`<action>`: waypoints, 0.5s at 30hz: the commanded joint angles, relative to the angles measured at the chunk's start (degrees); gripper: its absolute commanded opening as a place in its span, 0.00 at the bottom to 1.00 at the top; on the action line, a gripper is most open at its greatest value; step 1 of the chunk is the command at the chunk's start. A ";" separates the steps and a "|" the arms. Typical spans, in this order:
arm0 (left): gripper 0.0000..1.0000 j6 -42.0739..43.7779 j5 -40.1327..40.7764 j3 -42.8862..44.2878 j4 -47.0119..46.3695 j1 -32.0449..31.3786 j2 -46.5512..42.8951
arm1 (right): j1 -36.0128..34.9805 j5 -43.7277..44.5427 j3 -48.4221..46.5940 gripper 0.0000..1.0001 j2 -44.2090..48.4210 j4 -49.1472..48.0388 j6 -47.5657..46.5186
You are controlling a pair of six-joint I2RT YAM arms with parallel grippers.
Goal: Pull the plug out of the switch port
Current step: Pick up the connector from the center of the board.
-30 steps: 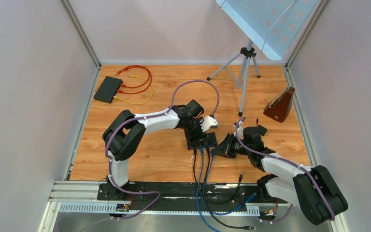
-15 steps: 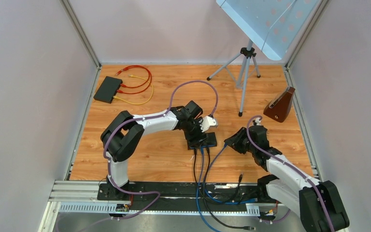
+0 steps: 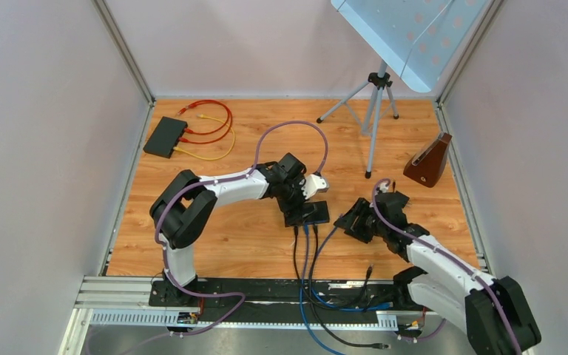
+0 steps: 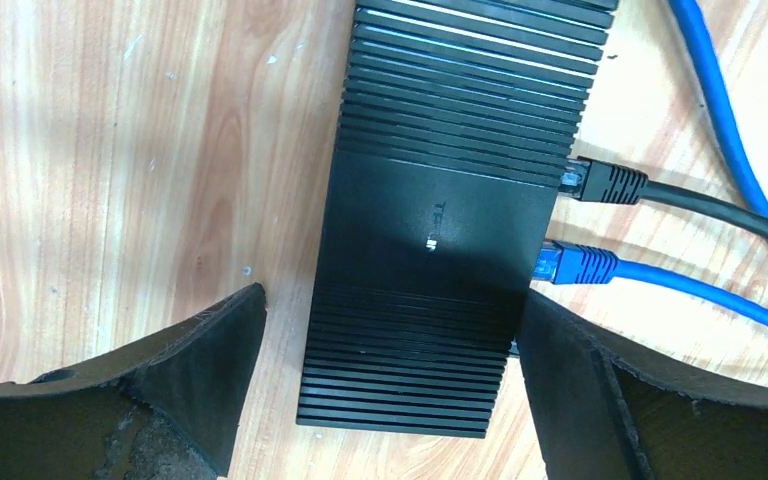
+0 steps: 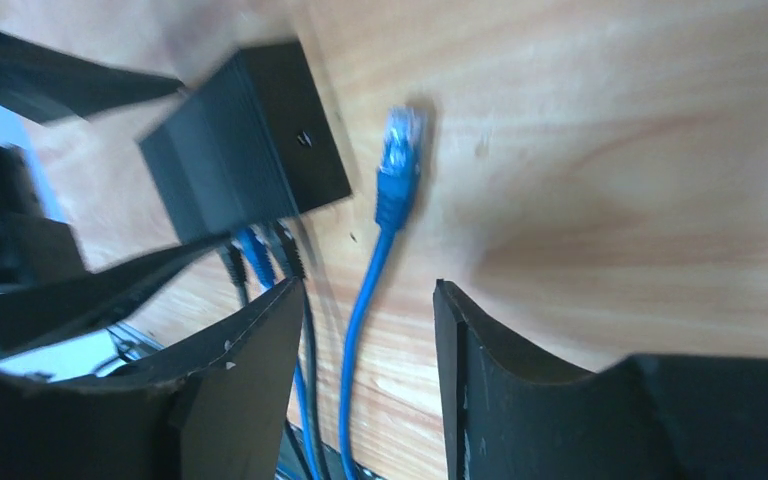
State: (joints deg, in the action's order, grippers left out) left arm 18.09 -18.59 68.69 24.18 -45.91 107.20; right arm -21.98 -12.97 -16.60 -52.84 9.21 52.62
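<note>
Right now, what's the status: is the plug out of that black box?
Both hands open: left hand straddling the switch, right hand holding nothing. Blue plug out, lying loose beside the switch. Black plug and second blue plug seated in ports.

Switch (image 4: 430,230): matt black plastic, ribbed on top. Bench (image 4: 110,150) under it looked smooth pale wood. Plug (image 5: 400,150) was translucent blue plastic.

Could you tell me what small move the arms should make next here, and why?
Probably lift the left claw straight up off the switch. One blue plug lies loose on the table beside the switch, and the right claw stands open over it, so the pull looks done; the left claw's open fingers only straddle the switch.
</note>
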 commanded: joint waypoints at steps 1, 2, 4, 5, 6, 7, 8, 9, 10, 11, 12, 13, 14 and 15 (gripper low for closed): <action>1.00 -2.94 2.25 -2.14 0.73 1.13 -2.53 | -7.12 3.83 -4.34 0.49 -5.01 2.88 2.74; 1.00 -3.08 2.13 -2.52 0.58 1.38 -3.53 | -8.83 5.60 -5.53 0.49 -6.75 3.55 3.67; 1.00 -3.76 1.96 -3.48 -0.15 1.82 -5.43 | -11.82 10.49 -7.71 0.47 -9.77 6.33 6.75; 1.00 -4.29 1.80 -3.92 -0.91 1.98 -7.18 | -12.50 11.53 -8.52 0.46 -11.08 6.98 7.54; 1.00 -4.60 1.43 -4.94 -1.51 2.30 -8.23 | -13.08 11.97 -9.06 0.46 -12.07 6.92 8.12; 1.00 -5.16 1.04 -6.30 -2.94 2.71 -10.23 | -13.69 12.37 -9.52 0.46 -13.17 6.59 8.62; 1.00 -5.47 0.36 -7.04 -3.94 3.00 -11.21 | -14.31 12.85 -10.08 0.45 -14.28 6.68 9.37; 1.00 -6.17 0.03 -8.56 -6.09 3.63 -12.80 | -14.85 14.02 -10.76 0.45 -15.38 7.13 9.99; 1.00 -6.41 -0.47 -9.09 -7.01 3.94 -13.37 | -15.52 15.93 -11.79 0.44 -16.65 8.46 10.75; 1.00 -7.02 -0.61 -9.69 -7.94 4.74 -14.35 | -16.44 18.08 -13.04 0.42 -17.87 10.77 11.63; 1.00 -7.32 -1.09 -9.92 -8.19 5.11 -14.85 | -17.48 20.03 -14.37 0.39 -19.08 13.20 11.98; 1.00 -8.06 -1.31 -10.62 -9.14 5.76 -16.17 | -18.40 22.01 -15.70 0.38 -20.28 15.73 12.43; 1.00 -8.55 -1.92 -11.13 -9.89 6.06 -16.90 | -19.20 23.44 -16.75 0.37 -21.39 17.75 12.90; 1.00 -9.55 -2.12 -12.31 -11.82 6.66 -18.40 | -19.97 24.41 -17.42 0.35 -22.36 18.99 13.08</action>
State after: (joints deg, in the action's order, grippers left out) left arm 12.49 -18.33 58.50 19.44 -40.99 94.00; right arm -39.09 2.13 -29.82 -71.81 19.05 62.37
